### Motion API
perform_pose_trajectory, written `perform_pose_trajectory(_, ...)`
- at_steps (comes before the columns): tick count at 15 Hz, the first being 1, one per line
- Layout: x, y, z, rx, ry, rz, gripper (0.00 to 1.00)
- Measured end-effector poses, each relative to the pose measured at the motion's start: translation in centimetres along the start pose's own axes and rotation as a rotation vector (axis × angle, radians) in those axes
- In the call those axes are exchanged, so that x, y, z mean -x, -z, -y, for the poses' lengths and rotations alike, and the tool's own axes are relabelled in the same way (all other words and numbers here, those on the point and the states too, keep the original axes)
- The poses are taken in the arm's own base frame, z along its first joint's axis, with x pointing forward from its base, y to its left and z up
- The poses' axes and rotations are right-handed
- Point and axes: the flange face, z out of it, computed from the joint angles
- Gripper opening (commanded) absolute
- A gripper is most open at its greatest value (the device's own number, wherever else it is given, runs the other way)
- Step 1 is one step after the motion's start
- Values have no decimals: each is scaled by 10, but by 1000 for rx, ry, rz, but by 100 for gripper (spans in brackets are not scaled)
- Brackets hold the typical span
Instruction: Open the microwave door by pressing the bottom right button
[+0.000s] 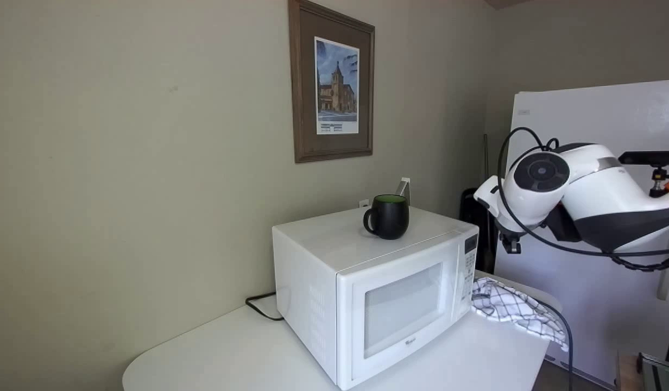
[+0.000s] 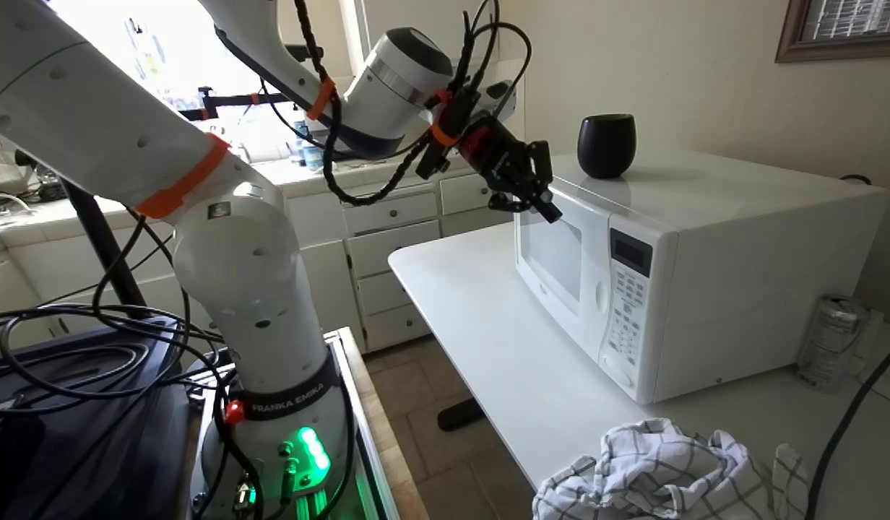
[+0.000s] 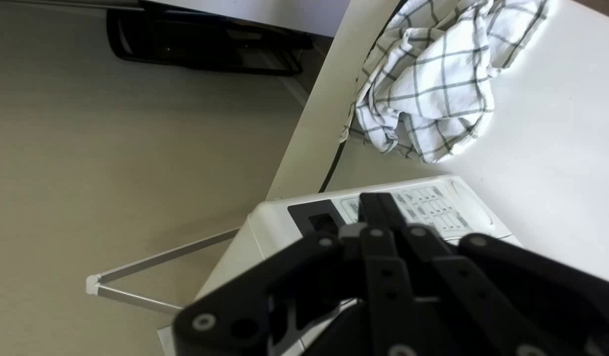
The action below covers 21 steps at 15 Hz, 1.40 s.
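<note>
The white microwave (image 1: 307,293) (image 2: 763,282) stands on a white table, its door (image 1: 402,309) closed flush with the front. On its control strip, below the keypad, the large bottom right button (image 2: 618,370) shows as an oval; the wrist view also has this button (image 3: 472,201). My gripper (image 3: 381,195) is shut, fingertips pressed together with nothing between them, and it covers part of the keypad in the wrist view. In an exterior view the gripper (image 2: 550,209) hangs in front of the microwave near the height of its top edge, apart from the button.
A black mug (image 1: 395,221) (image 2: 607,148) sits on top of the microwave near the front. Beside the control-strip side lies a crumpled checked towel (image 2: 654,469) (image 3: 438,84). A can (image 2: 831,339) stands by the microwave's side wall. The white refrigerator (image 1: 589,119) rises behind the arm.
</note>
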Motion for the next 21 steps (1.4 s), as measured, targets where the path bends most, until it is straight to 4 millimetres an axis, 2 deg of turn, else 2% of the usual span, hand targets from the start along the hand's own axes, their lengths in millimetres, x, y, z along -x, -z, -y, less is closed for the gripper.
perform_pose_trajectory(4, -16, -44, 32, 83, 37, -14, 0)
perform_pose_trajectory(7, -17, -83, 44, 96, 74, -17, 1)
perform_pose_trajectory(9, -15, -100, 47, 75, 95, -4, 1)
perform_pose_trajectory(17, -18, -102, 51, 63, 113, -7, 0)
perform_pose_trajectory(21, -20, -115, 76, -28, 168, -29, 0)
